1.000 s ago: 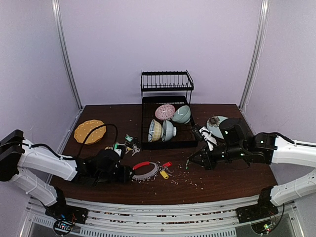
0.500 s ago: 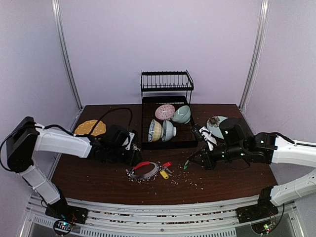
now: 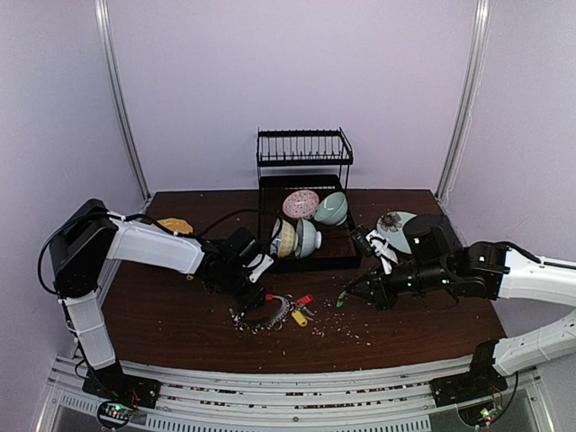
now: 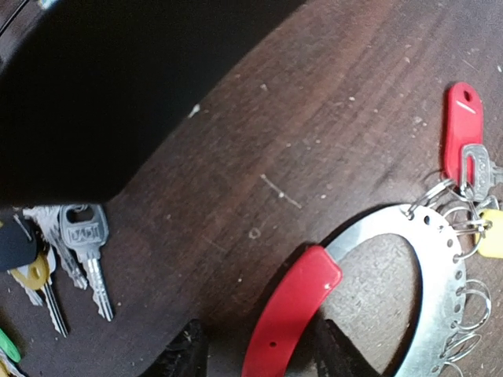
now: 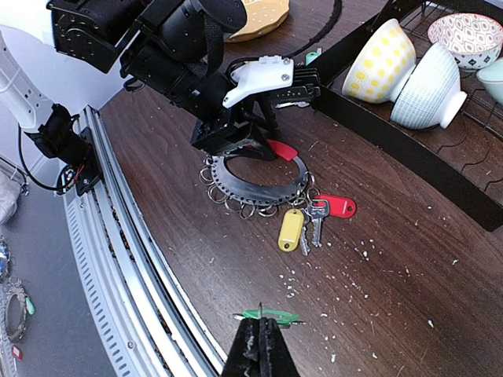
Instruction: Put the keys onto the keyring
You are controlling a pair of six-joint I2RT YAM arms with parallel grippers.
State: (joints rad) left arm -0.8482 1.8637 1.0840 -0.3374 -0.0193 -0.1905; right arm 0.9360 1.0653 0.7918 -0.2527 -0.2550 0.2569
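Fingers of the left gripper are standing partly apart, straddling the red sleeve of the keyring. A gap is showing between one finger and the sleeve, so nothing is being clamped. The keyring is lying flat on the dark wooden table, in front of the black dish rack, and is carrying a red-tagged key and a yellow tag on its small split rings. Loose keys are lying near the left gripper, apart from the ring. The right gripper is pinching shut on a green-tagged key, holding it off to the right of the keyring and apart from it. A yellow-dotted bowl and a pale ribbed bowl are leaning in the rack, and pale crumbs are dotting the tabletop.
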